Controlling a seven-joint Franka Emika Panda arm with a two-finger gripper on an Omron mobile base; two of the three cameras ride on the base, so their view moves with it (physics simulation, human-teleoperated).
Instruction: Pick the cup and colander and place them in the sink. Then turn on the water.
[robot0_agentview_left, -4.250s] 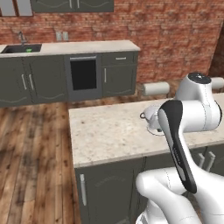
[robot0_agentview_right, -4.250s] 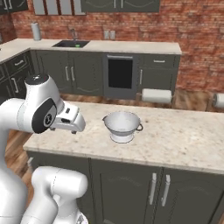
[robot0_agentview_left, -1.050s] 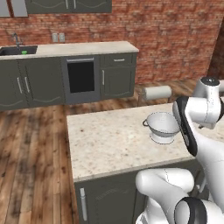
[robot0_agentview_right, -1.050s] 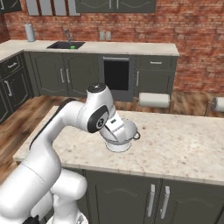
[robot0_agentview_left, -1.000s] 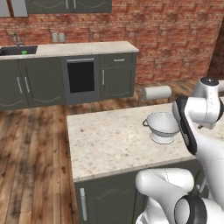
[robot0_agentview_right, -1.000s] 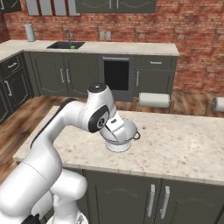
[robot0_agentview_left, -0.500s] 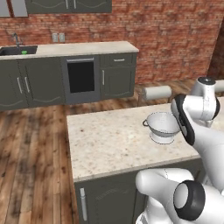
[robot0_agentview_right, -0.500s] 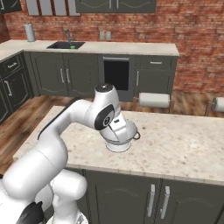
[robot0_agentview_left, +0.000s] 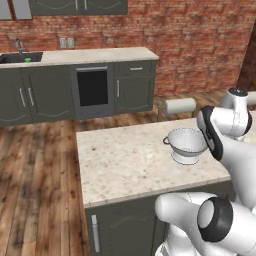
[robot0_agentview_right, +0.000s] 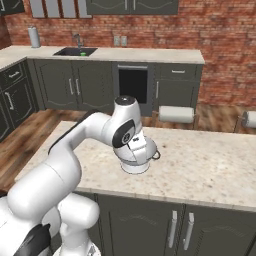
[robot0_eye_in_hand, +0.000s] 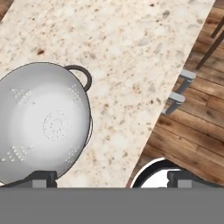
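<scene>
The white-grey colander (robot0_agentview_left: 186, 145) stands upright on the island counter (robot0_agentview_left: 125, 160), nearer its left end. My gripper (robot0_agentview_right: 139, 150) hangs just above the colander (robot0_agentview_right: 137, 162), open with nothing between its fingers. In the hand view the gripper (robot0_eye_in_hand: 112, 179) is spread wide: one fingertip (robot0_eye_in_hand: 41, 177) is over the colander's (robot0_eye_in_hand: 43, 122) rim, the other is past the counter's edge. Far off on the back counter lies the dark sink (robot0_agentview_left: 17, 58) with its faucet (robot0_agentview_right: 77, 39). The green cup (robot0_agentview_right: 82, 53) is a small spot at the basin. No water runs.
A stool stands behind the island, and a second one (robot0_agentview_right: 250, 119) is at the right. A white paper towel roll (robot0_agentview_right: 33, 36) sits left of the sink. Wood floor lies between the island and the back cabinets with the oven (robot0_agentview_left: 92, 87).
The arm has swung a little to the right, bringing the open gripper over the colander. The colander has stayed where it was.
</scene>
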